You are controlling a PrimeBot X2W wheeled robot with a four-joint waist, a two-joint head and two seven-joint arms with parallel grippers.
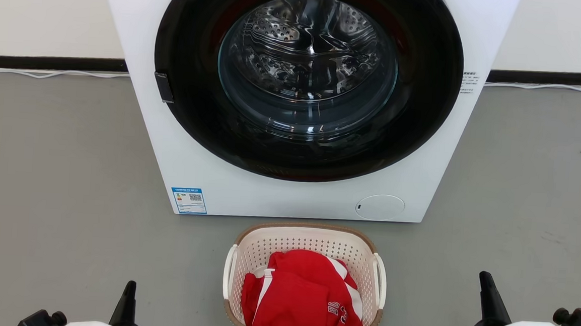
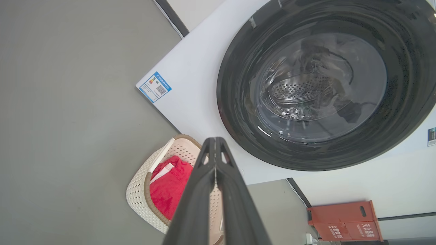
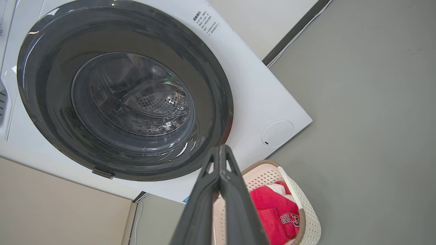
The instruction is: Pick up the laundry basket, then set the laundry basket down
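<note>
The laundry basket [image 1: 307, 238] stands on the grey floor just in front of the washing machine, cream-white and perforated with a brown rim and white loop handles at both sides. A red and white garment [image 1: 302, 295] lies inside it. My left gripper [image 1: 128, 290] is low at the left, well apart from the basket, its fingers pressed together and empty. My right gripper [image 1: 487, 283] is low at the right, also shut, empty and apart from the basket. The basket [image 2: 141, 185] shows right of my shut left gripper [image 2: 215, 140]. The basket [image 3: 308, 212] lies left of my shut right gripper [image 3: 220, 148].
A large white washing machine [image 1: 209, 178] with a dark round glass door [image 1: 306, 78] stands close behind the basket. Grey floor spreads to both sides. White cables [image 1: 49, 73] run along the back wall. An orange-red box [image 2: 344, 221] stands by the wall.
</note>
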